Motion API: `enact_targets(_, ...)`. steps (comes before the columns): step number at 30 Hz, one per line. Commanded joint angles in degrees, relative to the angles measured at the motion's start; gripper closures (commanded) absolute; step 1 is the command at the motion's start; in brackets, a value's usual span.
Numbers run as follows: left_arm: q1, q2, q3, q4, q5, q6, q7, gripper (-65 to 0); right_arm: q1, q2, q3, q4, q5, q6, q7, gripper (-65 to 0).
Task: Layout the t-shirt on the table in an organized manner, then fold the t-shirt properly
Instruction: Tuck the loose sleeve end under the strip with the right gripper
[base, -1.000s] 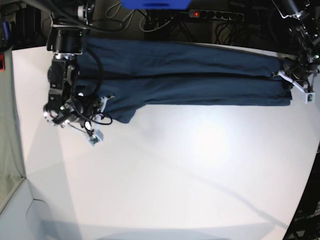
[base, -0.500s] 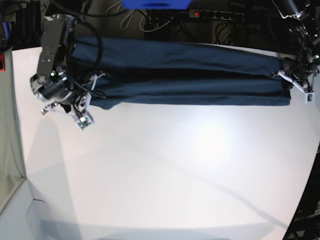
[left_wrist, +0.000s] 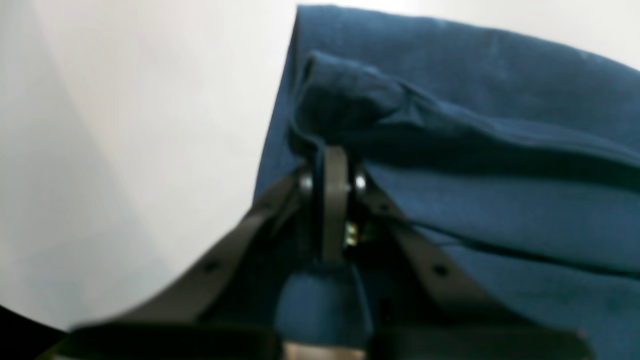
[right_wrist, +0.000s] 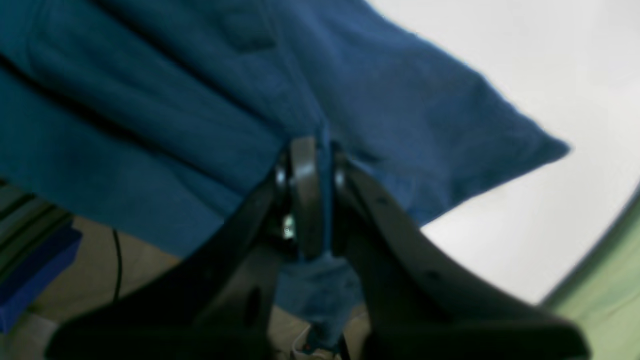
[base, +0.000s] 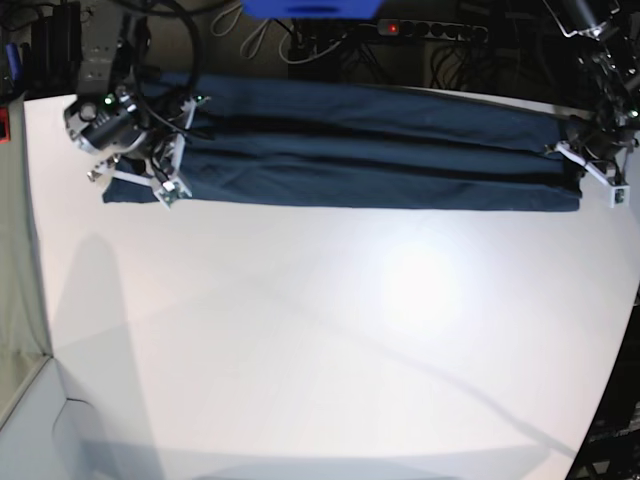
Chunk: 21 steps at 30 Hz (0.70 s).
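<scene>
The right gripper (base: 140, 165), clamped on the t-shirt (base: 370, 150), has swung from the nearer spot by the table's (base: 330, 340) left part up and out toward the far left corner; the cloth end it holds has gone with it; the drooping flap that hung nearer than the rest of the garment is pulled out, so the near edge now runs almost straight from left to right; the shirt reaches further left than before; its long folds lie flatter and tighter across the far side.
</scene>
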Motion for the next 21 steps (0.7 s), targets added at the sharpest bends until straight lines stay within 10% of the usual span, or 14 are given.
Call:
enact_targets(1, 0.4, -0.3, 0.1, -0.2, 1.5, -0.3, 2.8, -0.2, 0.1, 0.3, 0.4, 0.8, -0.5, -0.2, 1.2, 0.0)
enact_targets(7, 0.4, -0.5, 0.1, -0.2, 1.9, -0.3, 3.4, -0.4, 0.1, 0.3, 4.1, -1.7, -0.5, -0.2, 2.3, 0.0)
enact_targets(14, 0.8, -0.9, 0.1, -0.2, 1.9, -0.4, 3.5, -1.4, 0.0, 0.4, 5.6, -2.2, -0.5, -0.2, 3.0, -26.0)
enact_targets(21, 2.0, -0.9, 0.0, 0.7, 1.4, -0.5, 3.5, -34.5, -0.4, 0.3, 5.5, -2.4, -0.5, -0.2, 6.5, -37.0)
